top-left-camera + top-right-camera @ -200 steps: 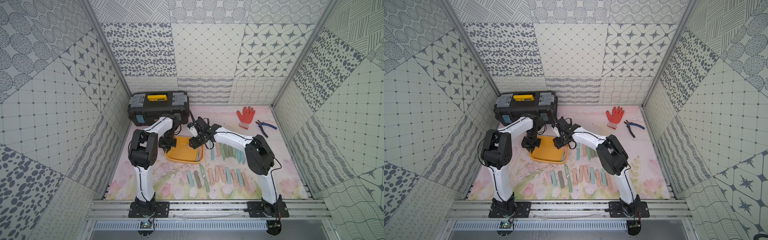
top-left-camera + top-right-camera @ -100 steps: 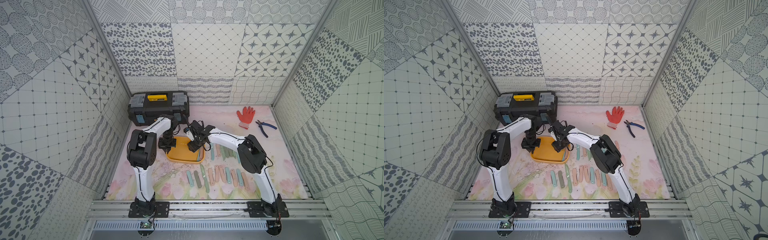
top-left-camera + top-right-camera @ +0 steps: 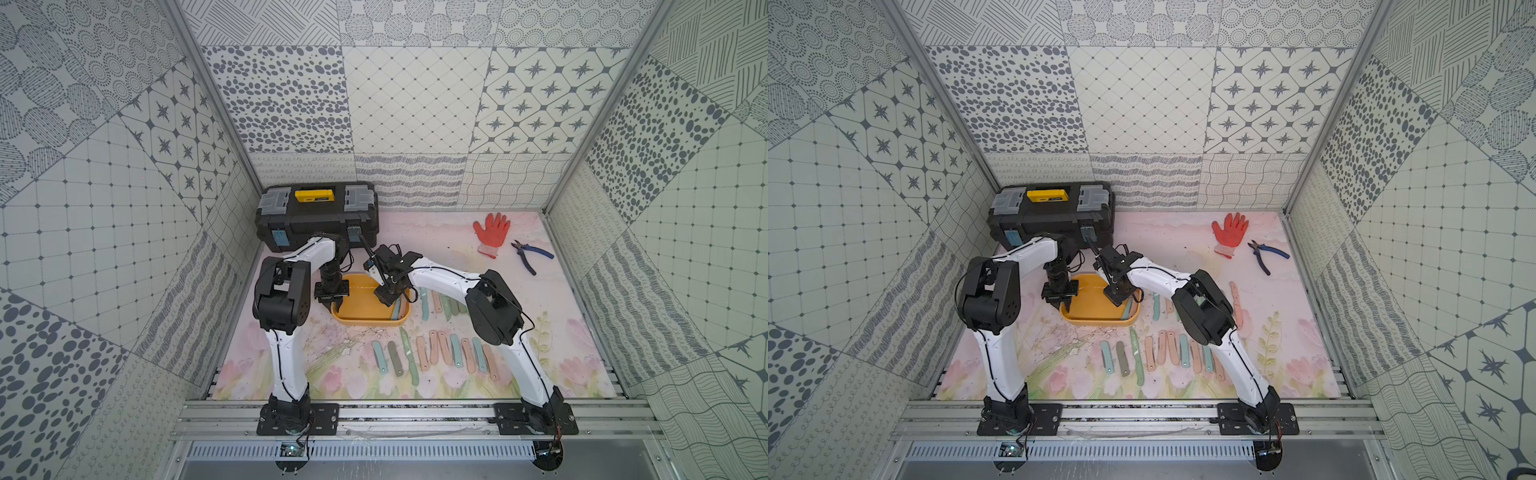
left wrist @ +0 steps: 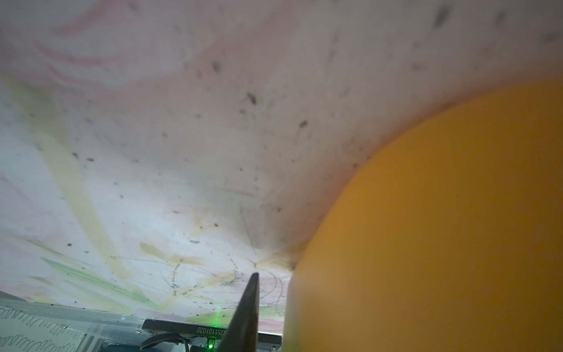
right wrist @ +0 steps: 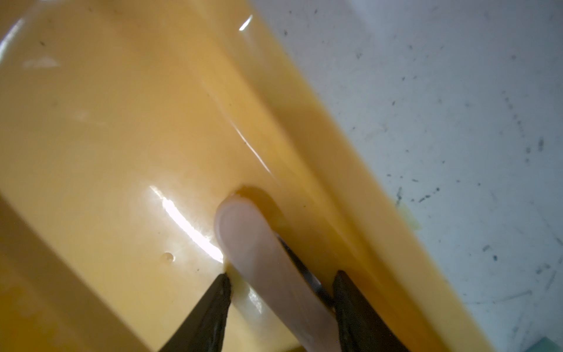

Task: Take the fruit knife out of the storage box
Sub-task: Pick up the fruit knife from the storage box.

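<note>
"Right wrist view first: what's nearest?"

"The right gripper (image 5: 282, 274), both dark fingers down in the box (image 5: 122, 122), one each side of the pale pink knife (image 5: 253, 240). They sit close against it; whether they already pinch it, I can't tell."

"Where's the knife, then?"

"Flat on the box floor, close along one wall, the mat (image 5: 457, 122) beyond. Not lifted."

"What has just changed?"

"The right arm has swung in toward the box and its jaws have been narrowing. The left gripper (image 3: 334, 303) was shut and has begun to ease. Its camera shows one finger (image 4: 248, 307) outside the box's corner, the other hidden, so its state I can't call."

"Meaning?"

"My guess: the grasp is nearly made and the lift comes next. If the left was steadying the box, that brace may be going, and with the knife so near the wall the box could shift."

"Farther out?"

"In both top views, other knives (image 3: 422, 353) lie in a row on the mat nearer than the box; behind it stands the toolbox (image 3: 318, 220), and off to the right the glove (image 3: 491, 232) and pliers (image 3: 530, 255)."
</note>
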Available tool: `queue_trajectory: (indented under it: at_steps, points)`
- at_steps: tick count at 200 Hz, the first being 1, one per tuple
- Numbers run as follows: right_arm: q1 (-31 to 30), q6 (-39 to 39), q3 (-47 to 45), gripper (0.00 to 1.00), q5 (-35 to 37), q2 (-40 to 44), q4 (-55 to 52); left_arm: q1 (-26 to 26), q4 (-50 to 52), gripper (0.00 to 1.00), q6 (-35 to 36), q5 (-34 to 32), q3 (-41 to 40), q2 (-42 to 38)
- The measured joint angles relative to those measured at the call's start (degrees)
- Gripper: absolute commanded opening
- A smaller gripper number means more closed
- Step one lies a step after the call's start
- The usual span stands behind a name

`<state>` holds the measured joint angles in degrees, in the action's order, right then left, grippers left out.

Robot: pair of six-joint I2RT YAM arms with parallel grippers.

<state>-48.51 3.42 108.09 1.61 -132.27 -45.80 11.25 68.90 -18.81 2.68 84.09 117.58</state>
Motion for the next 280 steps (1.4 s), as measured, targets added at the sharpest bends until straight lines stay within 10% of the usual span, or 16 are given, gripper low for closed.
queue_trajectory:
  at_steps: [99, 280]
  points:
    - [-0.5, 3.7, 3.9, 0.22, 1.0, -2.1, -2.0, -1.0, -2.1, 0.2, -0.9, 0.8, -0.2, -1.5]
    - [-0.7, 2.8, 8.5, 0.22, -2.4, -0.9, -0.9, -1.3, -3.9, 0.19, -2.0, -0.5, -0.2, -2.2]
